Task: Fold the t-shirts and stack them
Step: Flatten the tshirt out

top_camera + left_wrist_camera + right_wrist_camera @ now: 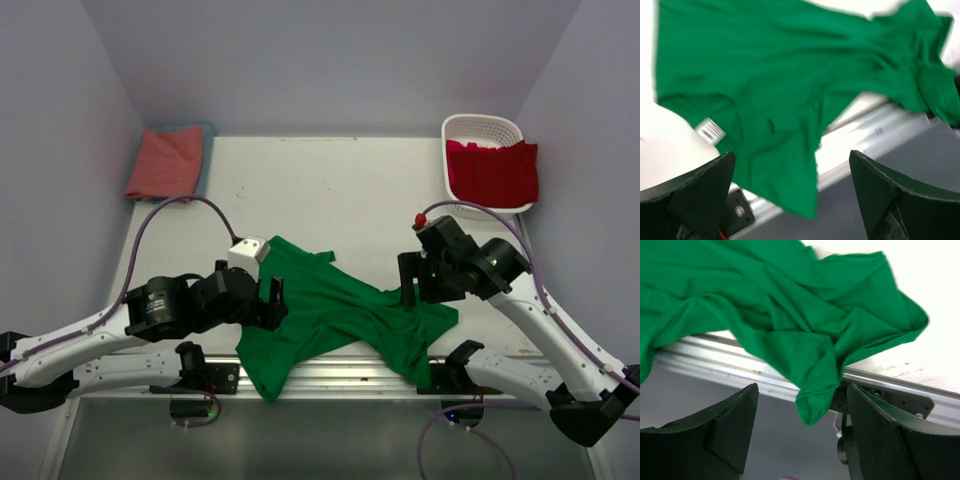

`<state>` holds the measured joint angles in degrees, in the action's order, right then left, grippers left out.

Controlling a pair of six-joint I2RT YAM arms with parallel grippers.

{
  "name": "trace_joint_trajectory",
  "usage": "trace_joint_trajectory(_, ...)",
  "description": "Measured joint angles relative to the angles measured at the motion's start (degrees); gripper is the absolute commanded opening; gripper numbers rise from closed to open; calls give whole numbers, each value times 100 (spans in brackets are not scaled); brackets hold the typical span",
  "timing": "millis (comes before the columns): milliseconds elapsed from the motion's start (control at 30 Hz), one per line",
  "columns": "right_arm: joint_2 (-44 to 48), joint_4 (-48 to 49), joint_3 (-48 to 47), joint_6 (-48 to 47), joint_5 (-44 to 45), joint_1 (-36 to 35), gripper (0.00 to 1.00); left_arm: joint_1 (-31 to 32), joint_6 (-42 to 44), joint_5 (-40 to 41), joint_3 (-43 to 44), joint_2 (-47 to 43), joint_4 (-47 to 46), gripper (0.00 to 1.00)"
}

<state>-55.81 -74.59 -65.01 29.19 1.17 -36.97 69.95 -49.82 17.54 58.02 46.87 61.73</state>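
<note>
Green t-shirt point(335, 320) lies crumpled at the lower centre of the overhead view, on the near edge of the table point(330, 190). Two flaps of it hang over the metal front rail point(330, 372), one at lower left and one at lower right. Its long axis runs roughly left to right across the frame, dipping a little toward the right.

The left gripper point(272, 300) sits at the shirt's left edge and the right gripper point(410, 280) at its right end, so the cloth stretches between them and each arm is about equally near its own side. Both wrist views show the fingers spread wide with nothing between them, and the green cloth lies just beyond the tips. Neither arm holds anything.

A white neck label point(710, 131) shows in the left of the left wrist view, so the collar probably lies on that arm's side.

Spreading the shirt flat likely comes next, each arm taking the end nearest it.

A pink shirt point(165, 163) rests folded at upper left, and a red shirt point(495, 172) fills the basket point(480, 128) at upper right.
</note>
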Motion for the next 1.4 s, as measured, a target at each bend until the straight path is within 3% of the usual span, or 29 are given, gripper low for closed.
trace_joint_trajectory(200, -575, 398, -2, -28, 850, 0, 66, -166, 780, 1718, 61, 621, -706, 100)
trace_joint_trajectory(267, -719, 619, -4, -26, 1051, 2, 62, -710, 1292, 1679, -7, 931, -1309, 100)
trace_joint_trajectory(467, -859, 1150, -44, -13, 1460, 2, 56, -3130, 2389, 1047, -142, 2031, -2833, 96)
trace_joint_trajectory(600, -876, 1366, -42, -7, 1676, 4, 54, -3888, 2618, 710, 247, 3202, -3082, 93)
trace_joint_trajectory(700, -909, 1469, -42, 0, 1762, 28, 52, -4065, 2704, 448, 719, 4179, -3069, 90)
trace_joint_trajectory(967, -940, 1668, 4, 15, 1871, 90, 50, -4100, 2848, -157, 1672, 5412, -3112, 82)
trace_joint_trajectory(1267, -761, 1794, 367, 13, 1880, 267, 48, -4186, 2983, -748, 1753, 6319, -3093, 71)
trace_joint_trajectory(1333, -758, 1849, 400, 11, 1880, 302, 46, -4210, 2992, -872, 1751, 6435, -3104, 54)
trace_joint_trajectory(1367, -756, 1860, 409, 11, 1880, 326, 46, -4214, 3008, -920, 1749, 6467, -3115, 54)
trace_joint_trajectory(1400, -756, 1882, 426, 11, 1880, 345, 45, -4218, 3027, -988, 1751, 6498, -3128, 38)
